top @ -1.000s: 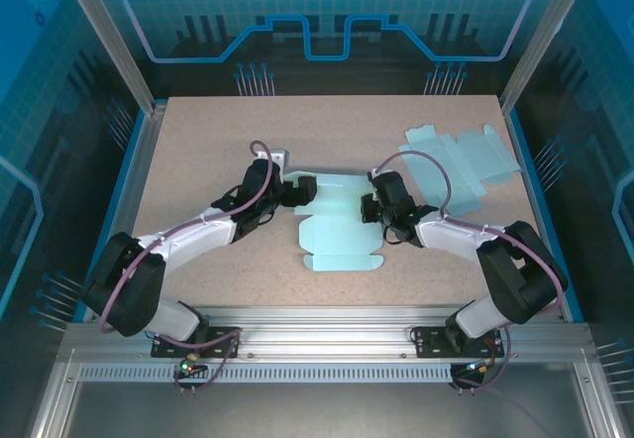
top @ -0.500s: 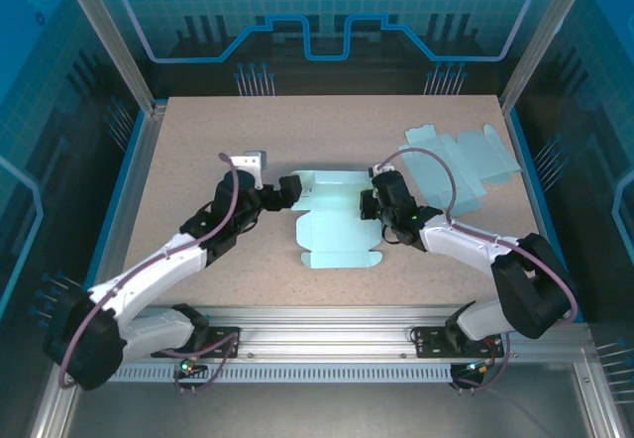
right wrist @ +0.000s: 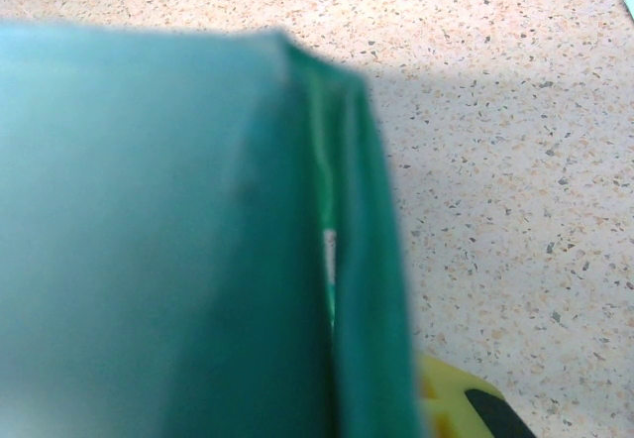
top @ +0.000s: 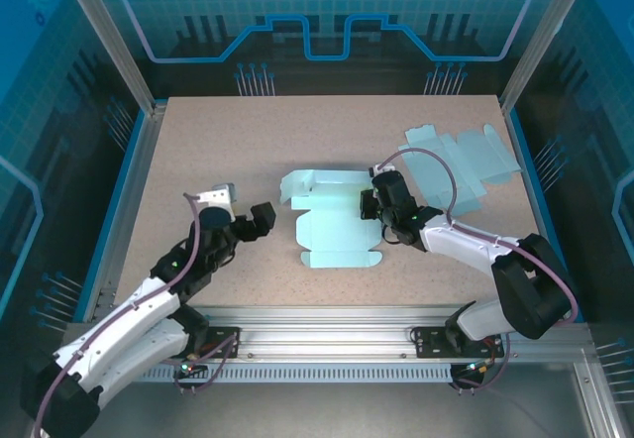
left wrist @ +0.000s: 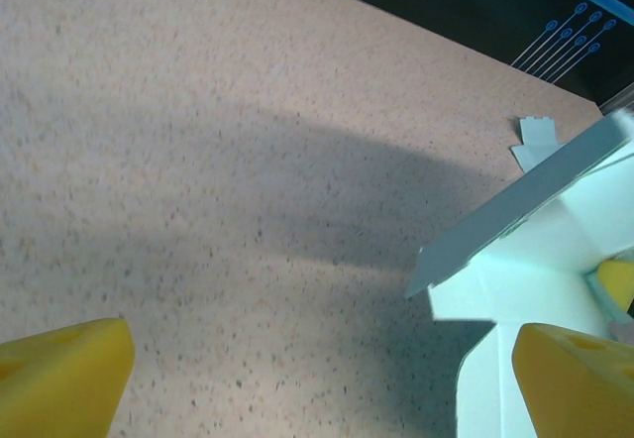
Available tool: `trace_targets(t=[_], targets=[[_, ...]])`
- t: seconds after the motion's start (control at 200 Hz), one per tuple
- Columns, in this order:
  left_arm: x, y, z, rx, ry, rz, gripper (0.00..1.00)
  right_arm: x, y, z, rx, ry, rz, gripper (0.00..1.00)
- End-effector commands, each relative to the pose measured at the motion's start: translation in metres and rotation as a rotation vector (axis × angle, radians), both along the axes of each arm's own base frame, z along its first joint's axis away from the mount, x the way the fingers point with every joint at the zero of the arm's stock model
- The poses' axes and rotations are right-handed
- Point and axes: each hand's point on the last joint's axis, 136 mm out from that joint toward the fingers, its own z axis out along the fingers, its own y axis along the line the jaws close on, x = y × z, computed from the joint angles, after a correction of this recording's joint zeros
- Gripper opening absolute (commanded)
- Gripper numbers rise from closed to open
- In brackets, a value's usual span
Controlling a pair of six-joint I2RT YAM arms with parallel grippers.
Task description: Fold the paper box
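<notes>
The right gripper (top: 370, 204) pinches the right edge of the pale turquoise partly folded paper box (top: 332, 225), while the left gripper (top: 261, 218) gapes empty near its left side.

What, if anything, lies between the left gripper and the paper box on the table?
Nothing visible does. Bare table separates the open left gripper from the left edge of the paper box. The right gripper is shut on the box's right side.

light: bright, even | shadow: soft on table (left wrist: 297, 210) | blur: near paper box (right wrist: 149, 260)
</notes>
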Motion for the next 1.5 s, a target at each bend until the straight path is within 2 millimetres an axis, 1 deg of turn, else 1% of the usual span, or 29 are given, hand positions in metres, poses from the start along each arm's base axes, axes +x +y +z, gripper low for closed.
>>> trace_targets(t=[0.0,0.04,0.125,0.21,0.345,0.485,0.715,0.755,0.885,1.121,1.216,1.256,1.316,1.376,1.496], targets=[[-0.007,-0.016,-0.014,-0.137,0.035,-0.040,0.99,0.005,0.007,0.014,0.033,-0.026,0.001,0.00],[-0.009,-0.023,-0.021,-0.173,0.049,-0.068,0.99,0.005,0.008,0.014,0.036,-0.024,0.003,0.00],[-0.013,-0.043,-0.031,-0.259,0.049,-0.154,0.99,0.005,0.009,0.015,0.042,-0.023,0.000,0.00],[-0.016,-0.056,-0.035,-0.285,0.040,-0.192,0.99,0.005,0.008,0.015,0.043,-0.021,-0.008,0.00],[-0.017,-0.067,-0.037,-0.219,0.021,-0.208,0.99,0.005,0.007,0.015,0.045,-0.021,-0.012,0.00],[-0.011,-0.075,-0.030,-0.228,-0.018,-0.224,0.99,0.004,0.005,0.014,0.044,-0.019,-0.022,0.00],[-0.004,-0.091,-0.036,-0.223,-0.006,-0.255,0.99,0.001,0.003,0.020,0.052,-0.032,-0.025,0.00],[-0.002,-0.095,-0.034,-0.227,-0.017,-0.263,0.97,0.001,0.003,0.019,0.054,-0.031,-0.023,0.00],[0.010,-0.104,-0.023,-0.220,-0.074,-0.279,0.84,0.000,0.004,0.018,0.055,-0.028,-0.018,0.00],[0.030,-0.121,0.000,-0.211,-0.155,-0.306,0.80,-0.003,0.002,0.018,0.040,-0.038,-0.008,0.00],[0.037,-0.125,0.003,-0.205,-0.162,-0.304,0.78,-0.004,0.002,0.018,0.037,-0.042,-0.001,0.00],[0.039,-0.128,0.006,-0.210,-0.169,-0.312,0.77,-0.005,0.002,0.017,0.035,-0.042,0.002,0.00],[0.041,-0.133,0.009,-0.219,-0.176,-0.326,0.73,-0.006,0.003,0.016,0.030,-0.044,0.008,0.00],[0.043,-0.138,0.013,-0.228,-0.186,-0.339,0.71,-0.007,0.004,0.014,0.023,-0.045,0.017,0.00],[0.045,-0.142,0.020,-0.226,-0.206,-0.354,0.70,-0.008,0.005,0.010,0.002,-0.042,0.035,0.00]])
